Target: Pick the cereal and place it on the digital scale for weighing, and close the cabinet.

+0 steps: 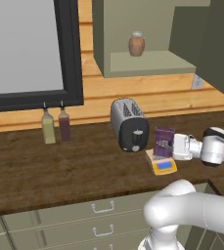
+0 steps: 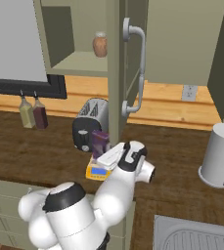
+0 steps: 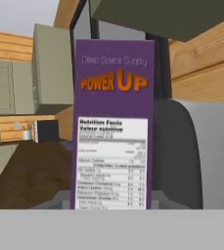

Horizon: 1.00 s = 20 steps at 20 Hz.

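One cereal box (image 1: 163, 141) stands upright on the scale (image 1: 163, 166), just beside the toaster (image 1: 129, 125), on the side away from the two bottles (image 1: 55, 125). The gripper (image 1: 169, 144) is level with the box and at its side; whether the jaws grip it or stand clear cannot be told. Above the toaster, the cabinet (image 1: 147, 62) is open, door (image 2: 128, 68) swung out, with a jar (image 1: 136, 44) on its shelf.

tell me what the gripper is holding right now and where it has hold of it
It cannot be told. The gripper is right at the cereal box, which stands upright on the scale, and the fingertips show at both sides of it.
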Motion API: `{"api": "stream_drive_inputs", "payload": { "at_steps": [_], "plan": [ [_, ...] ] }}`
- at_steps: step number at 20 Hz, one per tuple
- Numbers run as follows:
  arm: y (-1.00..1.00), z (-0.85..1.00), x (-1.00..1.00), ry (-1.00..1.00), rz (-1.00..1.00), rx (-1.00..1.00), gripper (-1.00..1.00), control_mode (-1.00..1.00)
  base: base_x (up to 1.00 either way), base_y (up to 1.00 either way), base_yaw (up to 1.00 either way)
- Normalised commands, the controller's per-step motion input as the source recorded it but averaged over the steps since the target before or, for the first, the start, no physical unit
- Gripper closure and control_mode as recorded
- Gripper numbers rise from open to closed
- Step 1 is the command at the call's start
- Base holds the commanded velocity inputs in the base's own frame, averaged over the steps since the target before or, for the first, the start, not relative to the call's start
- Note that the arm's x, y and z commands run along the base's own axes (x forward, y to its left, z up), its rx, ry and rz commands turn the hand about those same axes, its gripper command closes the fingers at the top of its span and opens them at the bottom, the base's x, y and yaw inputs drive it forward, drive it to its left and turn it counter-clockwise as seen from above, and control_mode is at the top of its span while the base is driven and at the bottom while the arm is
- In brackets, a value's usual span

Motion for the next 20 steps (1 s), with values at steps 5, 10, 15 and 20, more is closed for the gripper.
{"api": "stream_drive_inputs", "payload": {
  "at_steps": [5, 10, 15, 20],
  "plan": [
    [0.27, -0.02, 0.0, 0.0, 0.0, 0.0, -1.0, -1.0, 0.0, 0.0, 0.0],
    [-0.13, 0.0, 0.0, 0.0, 0.0, 0.0, -1.0, -1.0, 0.0, 0.0, 0.0],
    [-0.47, 0.0, -0.01, -0.01, 0.0, 0.05, -1.0, -1.0, 0.0, 0.0, 0.0],
    [-0.54, 0.0, -0.03, -0.03, 0.0, 0.07, -1.0, -1.0, 0.0, 0.0, 0.0]
  ]
}}
